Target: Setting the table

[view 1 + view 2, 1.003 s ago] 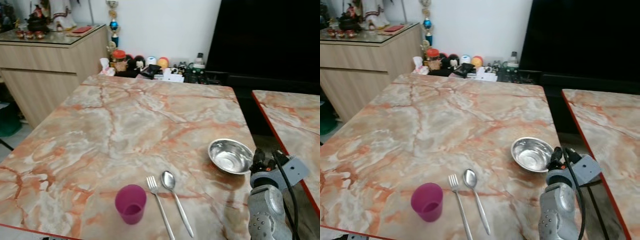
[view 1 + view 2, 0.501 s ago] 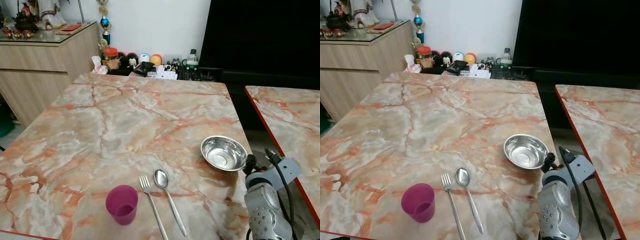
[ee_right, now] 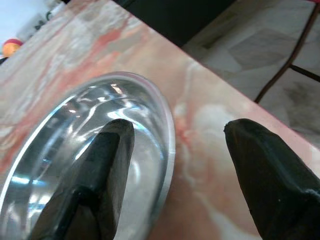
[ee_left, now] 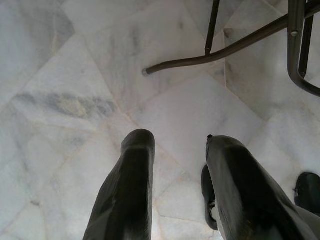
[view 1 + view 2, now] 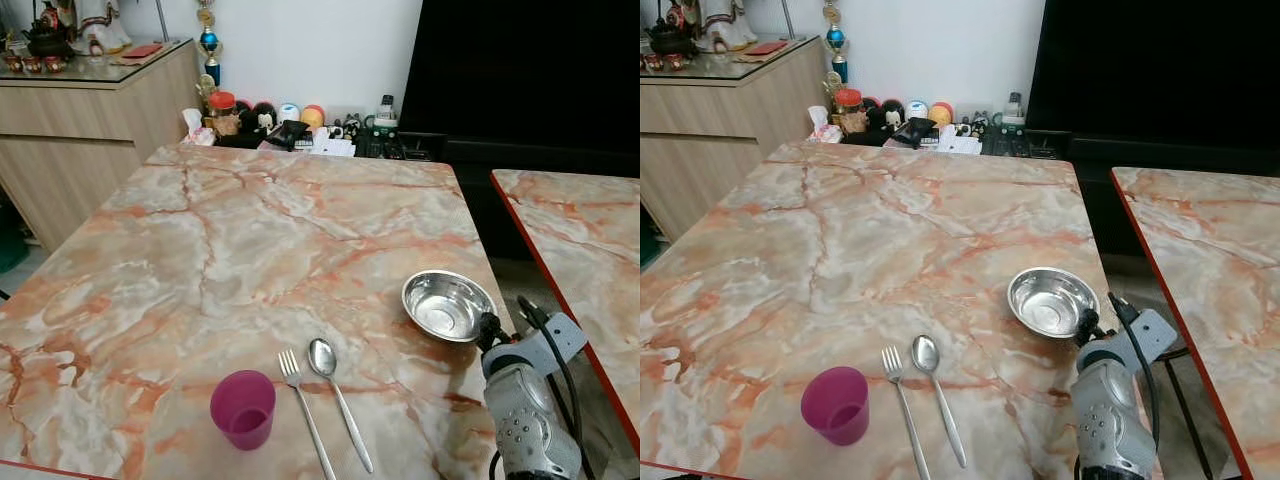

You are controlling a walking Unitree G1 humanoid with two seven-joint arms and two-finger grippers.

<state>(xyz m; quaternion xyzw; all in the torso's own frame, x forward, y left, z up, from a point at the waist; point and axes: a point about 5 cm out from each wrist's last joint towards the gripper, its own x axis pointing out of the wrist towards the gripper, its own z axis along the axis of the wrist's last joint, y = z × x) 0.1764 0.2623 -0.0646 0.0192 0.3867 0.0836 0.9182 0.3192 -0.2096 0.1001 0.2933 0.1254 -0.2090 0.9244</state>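
Observation:
A steel bowl (image 5: 447, 305) sits near the right edge of the marble table (image 5: 250, 230). My right gripper (image 3: 177, 132) is open at the bowl's near right rim. One finger (image 3: 107, 165) hangs over the bowl's inside, the other (image 3: 265, 170) over the table outside the rim. A purple cup (image 5: 243, 409) stands at the front, with a fork (image 5: 306, 412) and a spoon (image 5: 335, 390) lying side by side to its right. My left gripper (image 4: 180, 140) hangs open over the tiled floor, holding nothing.
Small jars, toys and bottles (image 5: 300, 125) crowd the table's far edge. A wooden sideboard (image 5: 80, 110) stands at the back left. A second marble table (image 5: 580, 230) stands right, across a narrow gap. Metal chair legs (image 4: 225, 47) stand on the floor.
The camera shifted early on, sliding the whole scene left. My right gripper has edged closer to the bowl's rim. Bowl, cup, fork and spoon stay put.

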